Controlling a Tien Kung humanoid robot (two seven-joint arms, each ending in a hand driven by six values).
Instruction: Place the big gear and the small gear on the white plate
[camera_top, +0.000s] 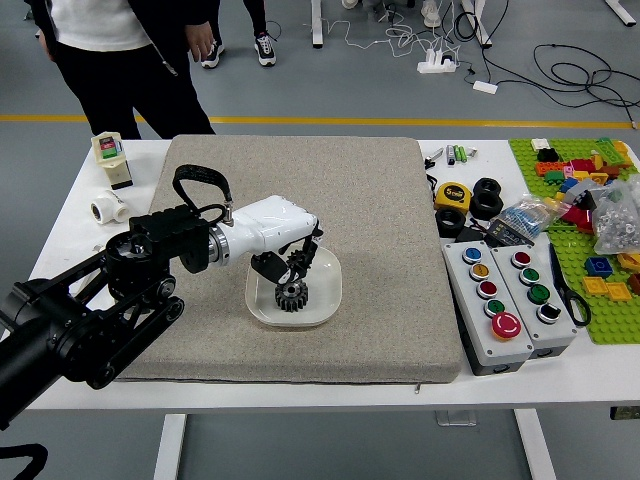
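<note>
A grey mat (400, 220) covers the middle of the white desk (250, 397); a person (120, 65) stands beyond its far edge, one hand (200, 38) hanging clear of the work. Status: one gear, which I judge to be the big gear (291, 298), rests on the white plate (331, 300). My left robot hand (292, 262) is closed on what I take to be the small gear (300, 262), above the plate and near the seated gear. Remaining: place and release it. Clearance: bare plate lies to the seated gear's right; use it to avoid stacking. Beyond the rim, open mat extends right, up to the button boxes (486, 325).
</note>
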